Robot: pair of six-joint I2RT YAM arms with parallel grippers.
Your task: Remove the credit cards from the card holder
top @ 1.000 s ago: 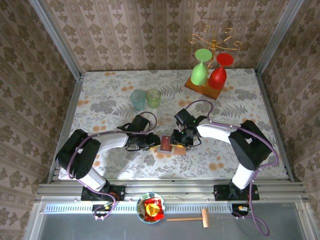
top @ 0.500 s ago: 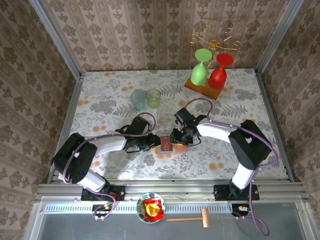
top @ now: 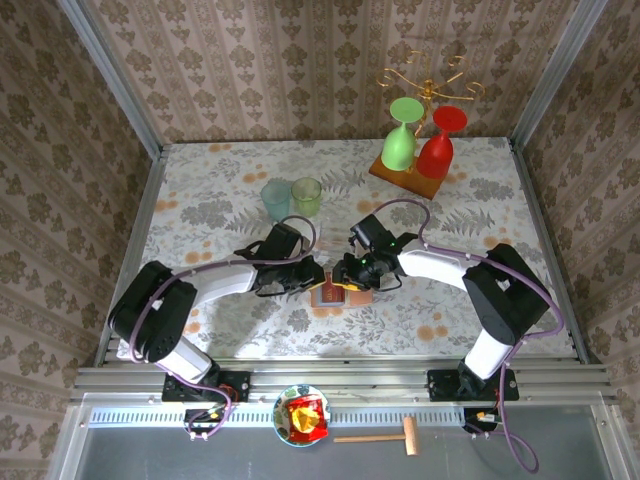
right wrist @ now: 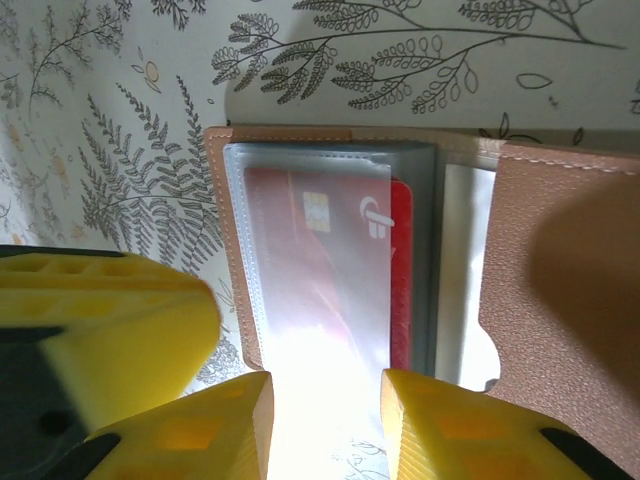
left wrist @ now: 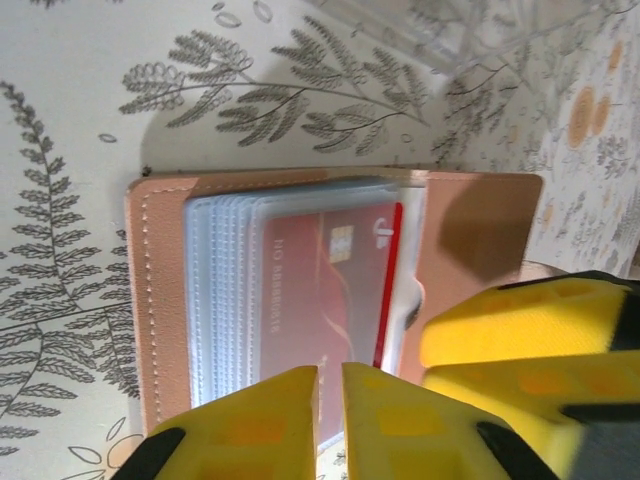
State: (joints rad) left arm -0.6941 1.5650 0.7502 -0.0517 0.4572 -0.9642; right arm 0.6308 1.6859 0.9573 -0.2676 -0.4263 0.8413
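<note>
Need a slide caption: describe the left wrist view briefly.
Left hand, fingers nearly together, at a red credit card in the clear sleeves of the open card holder.

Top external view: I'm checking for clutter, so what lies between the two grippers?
The open card holder, a red credit card showing in its sleeves, lies between the left gripper and right gripper, seen in the top external view.

Top overhead, far; wrists close, sharing card holder.

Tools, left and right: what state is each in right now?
Left tool: nearly closed at the edge of the red credit card; grip cannot be told.
Right tool: open, astride the clear sleeves of the card holder.
</note>
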